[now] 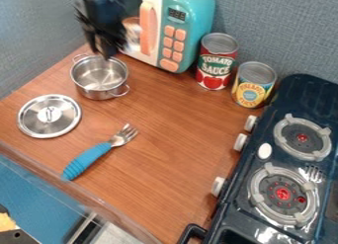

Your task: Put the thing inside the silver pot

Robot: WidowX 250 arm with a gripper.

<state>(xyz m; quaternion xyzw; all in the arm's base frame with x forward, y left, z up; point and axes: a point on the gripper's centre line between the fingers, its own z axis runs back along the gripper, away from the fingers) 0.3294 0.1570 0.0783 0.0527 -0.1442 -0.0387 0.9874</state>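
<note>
Nearest the camera, a black toy stove stands well off to the right of the jaws, with two round burners on top and pale knobs along its side. Whether the jaws of the gripper are apart or together, I cannot tell; they hang blurred at the far rim of the silver pot, which sits upright on the wooden desk. Just to the right of the jaws is a teal and white toy microwave with orange buttons. Farther out, toward the camera, a silver lid lies flat near the pot, and the blue-handled fork lies beyond it, outside the pot, tines pointing up and to the right. Well right of them stand a red-labelled can and a yellow-labelled can.
</note>
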